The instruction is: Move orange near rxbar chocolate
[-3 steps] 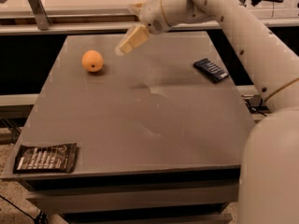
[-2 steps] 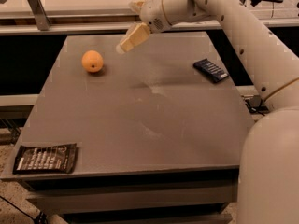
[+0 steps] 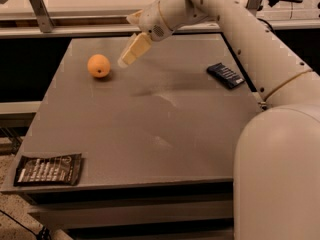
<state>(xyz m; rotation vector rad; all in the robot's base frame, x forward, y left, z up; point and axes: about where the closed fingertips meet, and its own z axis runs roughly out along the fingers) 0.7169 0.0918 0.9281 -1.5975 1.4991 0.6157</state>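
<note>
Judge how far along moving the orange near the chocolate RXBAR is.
Nothing done: the orange sits far back on the table, well apart from the rxbar chocolate at the near-left corner. In hand: the gripper hovers beside the orange, not holding it. Left: grasp, carry, set down.

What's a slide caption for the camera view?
Gripper hovers beside the orange on the table; rxbar chocolate lies at its near-left corner.
</note>
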